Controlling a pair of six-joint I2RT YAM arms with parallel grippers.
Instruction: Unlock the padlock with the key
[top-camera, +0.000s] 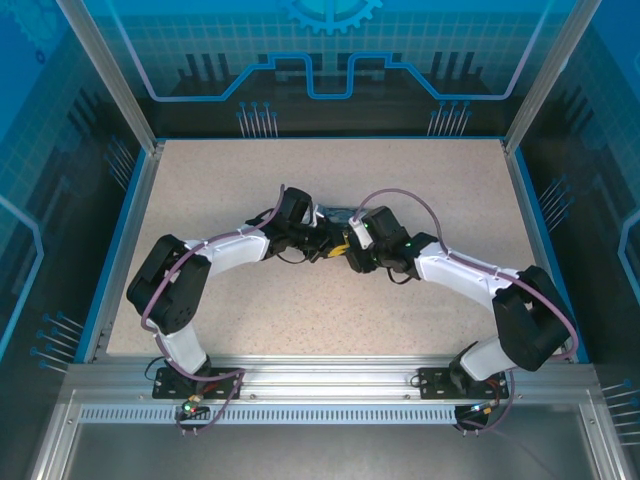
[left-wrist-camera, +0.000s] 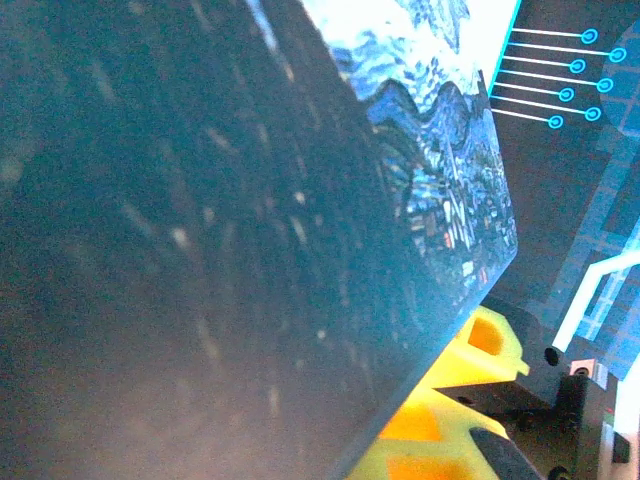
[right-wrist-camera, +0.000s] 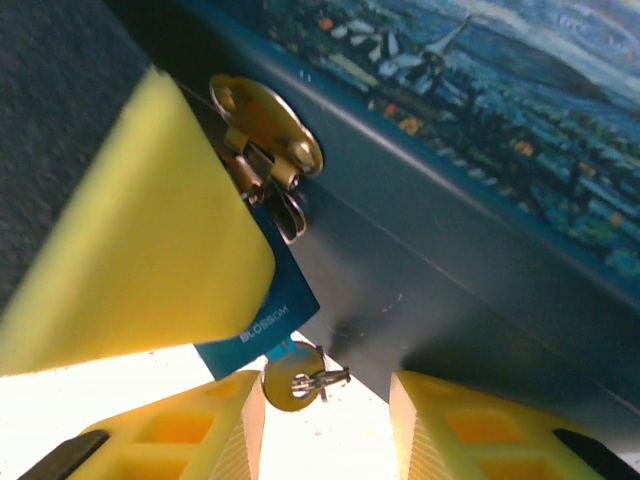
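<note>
The teal-blue padlock (right-wrist-camera: 272, 312) hangs by its shackle from the brass hasp (right-wrist-camera: 265, 125) on the front of the painted tin (right-wrist-camera: 480, 150). One yellow finger (right-wrist-camera: 140, 230) of my left gripper (top-camera: 316, 238) lies flat over the padlock's body and hides most of it. The key (right-wrist-camera: 292, 380) sticks out of the padlock's underside, its round brassy head down with a small ring through it. My right gripper (right-wrist-camera: 327, 392) is just below. Its left fingertip is beside the key's head, its right fingertip well clear, the jaws apart.
The tin (top-camera: 338, 214) sits mid-table between both wrists. In the left wrist view its dark side wall (left-wrist-camera: 230, 260) is very close, with a yellow finger (left-wrist-camera: 480, 350) at the lower right. Bare speckled tabletop (top-camera: 330, 310) surrounds the arms, bounded by blue walls.
</note>
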